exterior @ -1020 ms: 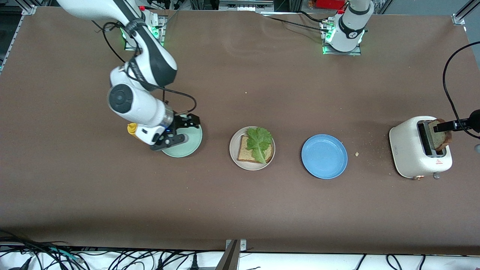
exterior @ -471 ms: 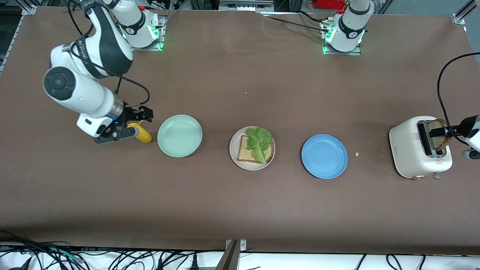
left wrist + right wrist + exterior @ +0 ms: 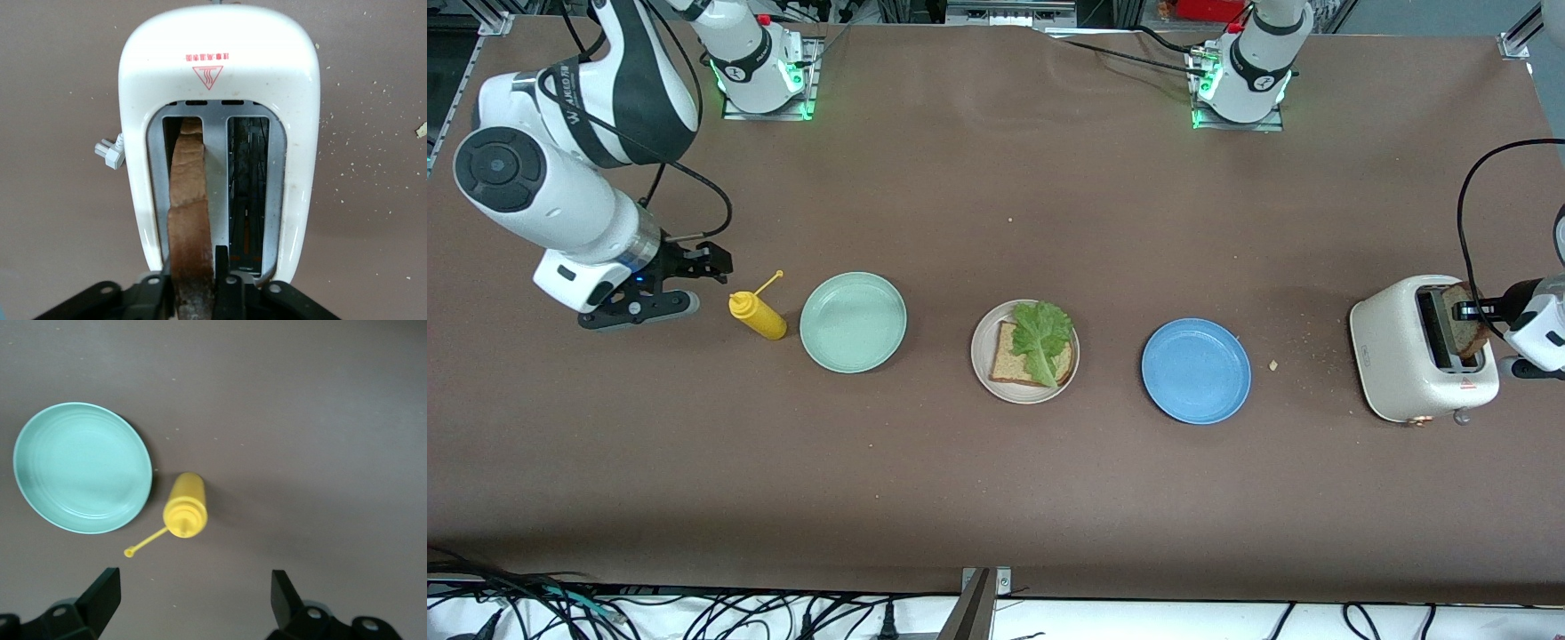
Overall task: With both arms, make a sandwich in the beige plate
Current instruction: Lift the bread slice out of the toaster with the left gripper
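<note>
Over the toaster [image 3: 1423, 348], left gripper [image 3: 193, 290] still clamping bread slice [image 3: 190, 220], right gripper [image 3: 193, 597] wide, withdrawn past yellow bottle [image 3: 758, 315].

Left claw [image 3: 1469, 311] grips a bread slice [image 3: 1465, 331] in the toaster [image 3: 1400, 360].

My right end effector [image 3: 685, 280] hangs wide open over bare surface [image 3: 960, 498], with the yellow bottle [image 3: 758, 316] upright just beside it and the mint plate [image 3: 853, 322] next along. Over the toaster [image 3: 1414, 351], my left end effector [image 3: 195, 283] is clamped on the bread slice [image 3: 190, 220] in one slot; the other slot's clear. Blue plate [image 3: 1196, 370] sits between toaster and beige plate [image 3: 983, 373].
</note>
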Robot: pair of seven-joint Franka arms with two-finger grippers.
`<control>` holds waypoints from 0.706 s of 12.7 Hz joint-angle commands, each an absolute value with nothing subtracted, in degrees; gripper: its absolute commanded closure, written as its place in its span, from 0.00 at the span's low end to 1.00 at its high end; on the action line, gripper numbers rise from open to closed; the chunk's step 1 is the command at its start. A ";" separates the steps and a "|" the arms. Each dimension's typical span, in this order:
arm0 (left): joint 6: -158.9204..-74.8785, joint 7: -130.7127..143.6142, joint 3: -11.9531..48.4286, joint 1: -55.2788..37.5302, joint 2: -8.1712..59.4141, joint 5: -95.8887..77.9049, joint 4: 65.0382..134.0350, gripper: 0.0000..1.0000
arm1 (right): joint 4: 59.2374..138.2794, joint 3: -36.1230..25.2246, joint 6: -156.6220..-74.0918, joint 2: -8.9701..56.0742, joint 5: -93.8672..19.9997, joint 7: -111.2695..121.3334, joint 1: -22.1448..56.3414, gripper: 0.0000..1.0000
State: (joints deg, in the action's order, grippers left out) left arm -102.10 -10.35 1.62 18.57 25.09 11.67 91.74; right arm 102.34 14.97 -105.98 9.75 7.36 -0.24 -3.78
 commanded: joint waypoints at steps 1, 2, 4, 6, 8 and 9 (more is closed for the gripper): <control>-100.11 -11.08 2.19 18.28 22.16 13.19 91.32 1.00 | 99.33 12.49 -101.88 9.05 7.74 1.49 -3.87 0.00; -100.02 -10.99 2.20 18.19 21.02 13.18 91.32 1.00 | 97.66 12.05 -100.13 9.05 7.65 1.49 -3.87 0.00; -98.28 -10.72 3.16 17.93 19.00 13.01 89.75 1.00 | 95.28 10.73 -97.92 9.05 7.56 1.41 -3.78 0.00; -90.57 -10.72 6.75 17.93 18.37 12.92 84.32 1.00 | 92.83 10.02 -95.55 9.05 7.56 1.32 -3.87 0.00; -84.23 -10.64 13.50 17.93 18.37 12.74 80.61 1.00 | 90.63 9.14 -93.44 9.05 7.47 1.14 -3.78 0.01; -83.16 -10.20 17.54 18.02 18.37 12.48 80.60 1.00 | 89.75 8.97 -92.64 8.97 7.47 1.14 -3.87 0.01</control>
